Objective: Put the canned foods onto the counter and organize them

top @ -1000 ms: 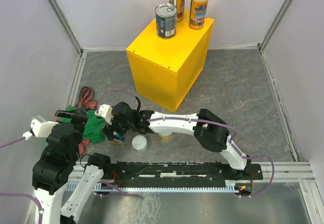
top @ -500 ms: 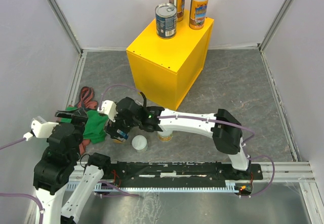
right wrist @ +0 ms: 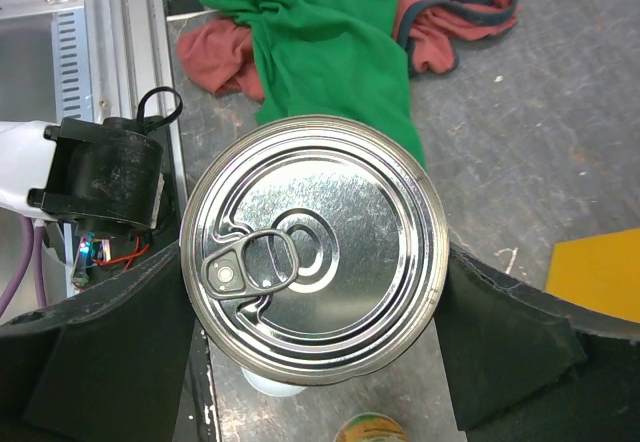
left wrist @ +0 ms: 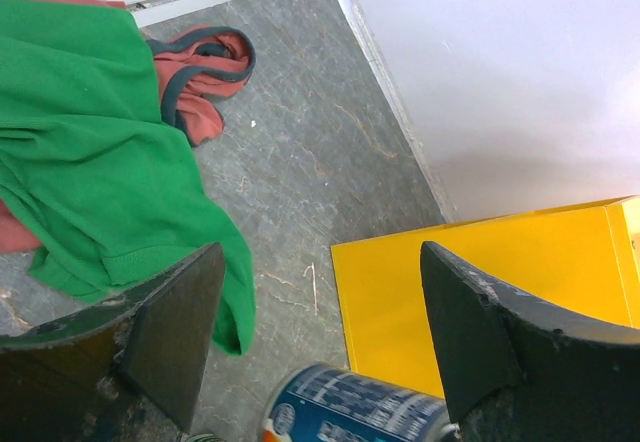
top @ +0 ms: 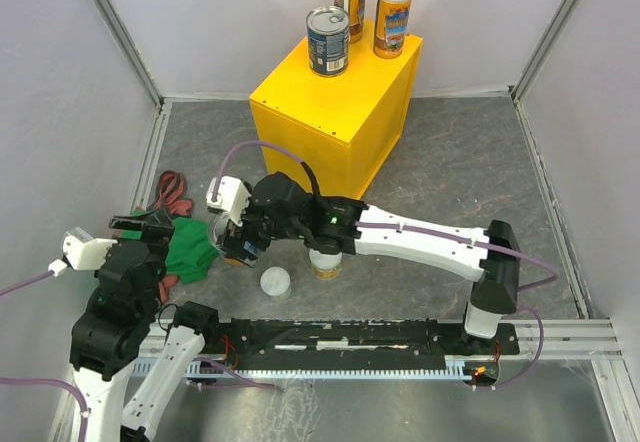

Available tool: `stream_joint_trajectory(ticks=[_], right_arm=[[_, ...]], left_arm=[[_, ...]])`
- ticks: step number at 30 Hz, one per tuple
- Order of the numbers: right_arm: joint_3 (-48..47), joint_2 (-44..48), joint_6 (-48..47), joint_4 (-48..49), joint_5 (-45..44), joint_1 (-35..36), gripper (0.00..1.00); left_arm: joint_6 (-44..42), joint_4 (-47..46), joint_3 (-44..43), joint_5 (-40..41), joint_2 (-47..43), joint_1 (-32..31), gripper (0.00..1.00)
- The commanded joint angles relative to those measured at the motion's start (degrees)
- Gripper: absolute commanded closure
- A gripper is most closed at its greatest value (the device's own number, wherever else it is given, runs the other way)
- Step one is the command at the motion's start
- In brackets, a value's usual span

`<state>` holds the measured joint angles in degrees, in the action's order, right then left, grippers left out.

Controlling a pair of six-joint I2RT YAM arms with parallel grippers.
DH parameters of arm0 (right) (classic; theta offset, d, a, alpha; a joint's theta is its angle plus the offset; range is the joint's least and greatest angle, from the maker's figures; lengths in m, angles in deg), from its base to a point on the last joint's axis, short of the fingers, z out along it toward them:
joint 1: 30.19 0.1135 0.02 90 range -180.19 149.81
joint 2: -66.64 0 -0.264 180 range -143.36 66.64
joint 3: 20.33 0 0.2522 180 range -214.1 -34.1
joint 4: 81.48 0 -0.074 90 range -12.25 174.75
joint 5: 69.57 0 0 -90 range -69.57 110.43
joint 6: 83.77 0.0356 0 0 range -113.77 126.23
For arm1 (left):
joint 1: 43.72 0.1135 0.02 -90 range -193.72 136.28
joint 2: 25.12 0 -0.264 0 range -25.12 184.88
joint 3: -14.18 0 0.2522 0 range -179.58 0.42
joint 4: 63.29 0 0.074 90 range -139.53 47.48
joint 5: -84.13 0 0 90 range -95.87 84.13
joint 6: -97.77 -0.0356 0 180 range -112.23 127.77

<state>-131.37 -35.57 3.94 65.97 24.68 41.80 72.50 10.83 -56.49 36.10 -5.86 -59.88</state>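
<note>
One wide blue-labelled can (right wrist: 312, 247), silver pull-tab top upward, is clamped between the fingers of the right gripper (top: 238, 240). It sits beside the green cloth (top: 190, 247), apart from the yellow counter (top: 335, 112).

Three items stand on the counter top: a second blue-labelled can (top: 327, 40), a rear orange-labelled can (top: 349, 2) and a front orange-labelled can (top: 392, 19).

Two items stand on the floor: a white-lidded short can (top: 275, 281) and another short can (top: 325, 265) partly under the right arm.

The left gripper (left wrist: 320, 307) has its fingers spread wide and holds nothing, near the cloth's edge.
</note>
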Motion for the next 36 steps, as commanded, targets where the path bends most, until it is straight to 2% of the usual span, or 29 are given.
stream_joint_trajectory(ticks=[1,13,19,28,36], right_arm=[[-3.8,8.6,-3.5,6.8,-2.5,0.2,0.99],[-9.2,13.2,-7.8,2.5,-7.0,-0.1,0.99],[-15.8,12.4,-9.2,-1.1,-8.2,-0.8,0.99],[-22.4,12.1,-13.4,-0.6,-13.0,-3.1,0.99],[-35.5,7.7,-15.9,-4.8,-18.6,-7.2,0.99]], left_arm=[[2.6,-4.2,0.5,1.6,0.4,-0.2,0.15],[1.8,-7.2,1.0,0.4,1.6,-0.2,0.16],[1.9,-6.5,1.2,0.1,1.1,-0.2,0.16],[2.0,-5.7,1.7,-0.5,0.6,-0.2,0.16],[2.3,-5.9,2.2,-1.1,0.6,-0.2,0.16]])
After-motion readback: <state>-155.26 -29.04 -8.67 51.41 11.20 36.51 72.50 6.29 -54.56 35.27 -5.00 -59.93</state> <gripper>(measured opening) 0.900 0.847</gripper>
